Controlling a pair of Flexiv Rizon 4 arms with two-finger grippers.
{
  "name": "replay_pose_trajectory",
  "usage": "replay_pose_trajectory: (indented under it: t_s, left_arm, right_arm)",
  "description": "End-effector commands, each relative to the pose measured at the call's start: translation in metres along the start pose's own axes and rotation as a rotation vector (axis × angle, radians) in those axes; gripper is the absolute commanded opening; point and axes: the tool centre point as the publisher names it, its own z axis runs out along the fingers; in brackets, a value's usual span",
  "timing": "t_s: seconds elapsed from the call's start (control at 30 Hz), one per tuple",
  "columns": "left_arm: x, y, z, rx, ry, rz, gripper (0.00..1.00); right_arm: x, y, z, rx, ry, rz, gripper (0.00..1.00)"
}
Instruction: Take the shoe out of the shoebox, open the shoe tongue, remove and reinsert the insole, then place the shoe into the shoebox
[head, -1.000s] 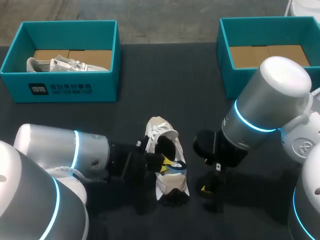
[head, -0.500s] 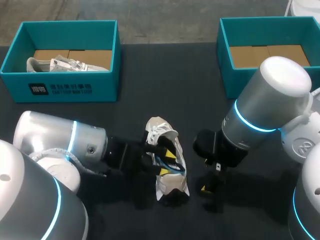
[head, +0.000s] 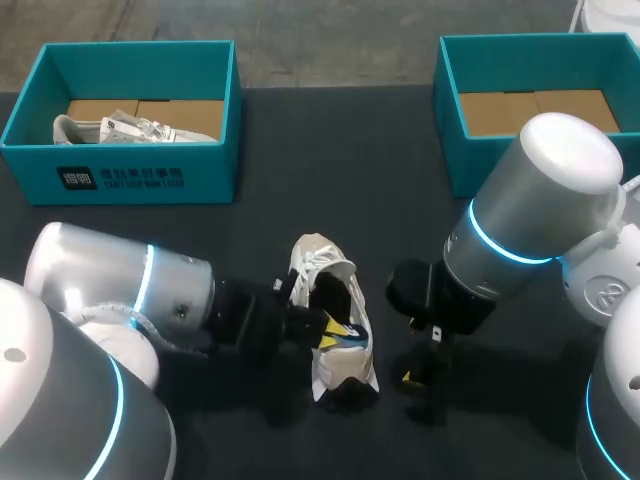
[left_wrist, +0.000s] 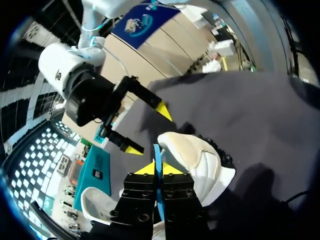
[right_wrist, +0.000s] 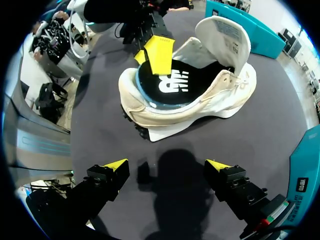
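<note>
A white shoe (head: 322, 262) sits upright in the middle of the dark table, its tongue (right_wrist: 223, 35) folded back. Inside it sits the black insole (right_wrist: 170, 82) with a blue edge. My left gripper (head: 325, 322) is at the shoe's opening, shut on the insole's thin blue edge (left_wrist: 157, 160), which shows between its yellow tips. The shoe (left_wrist: 195, 155) lies just ahead of those fingers. My right gripper (right_wrist: 167, 165) hangs open beside the shoe (right_wrist: 200, 100), a little apart from its sole, with nothing between its fingers. It also shows in the head view as the right gripper (head: 418, 380).
A teal shoebox (head: 120, 178) at the back left holds another white shoe (head: 130, 128). A second teal shoebox (head: 452, 110) at the back right shows only its cardboard floor. The dark table (head: 330, 160) stretches between the two boxes.
My left gripper opened briefly at the shoe's opening and closed again on the insole's edge, shifting slightly. The right arm and the shoe stayed where they were.
</note>
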Motion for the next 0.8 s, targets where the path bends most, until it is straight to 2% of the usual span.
replay_pose_trajectory:
  t_s: [0.03,0.53,0.63,0.77,0.8]
  left_arm:
    - [0.006,0.001,0.006,-0.031,-0.011,0.017,0.00]
    - [0.002,0.021,0.004,-0.115,-0.036,0.114,0.00]
    - [0.000,0.023,0.003,-0.112,-0.039,0.107,0.00]
    - [-0.001,0.018,0.000,-0.054,-0.039,0.039,0.00]
    - [-0.001,0.016,-0.001,-0.042,-0.039,0.023,0.09]
  right_arm:
    - [0.001,0.001,0.002,0.002,-0.003,0.001,1.00]
    - [0.001,0.001,0.002,0.002,-0.003,0.001,1.00]
    - [0.001,0.001,0.002,0.002,-0.003,0.001,1.00]
    - [0.001,0.001,0.002,0.002,-0.003,0.001,1.00]
    - [0.001,0.001,0.002,0.002,-0.003,0.001,1.00]
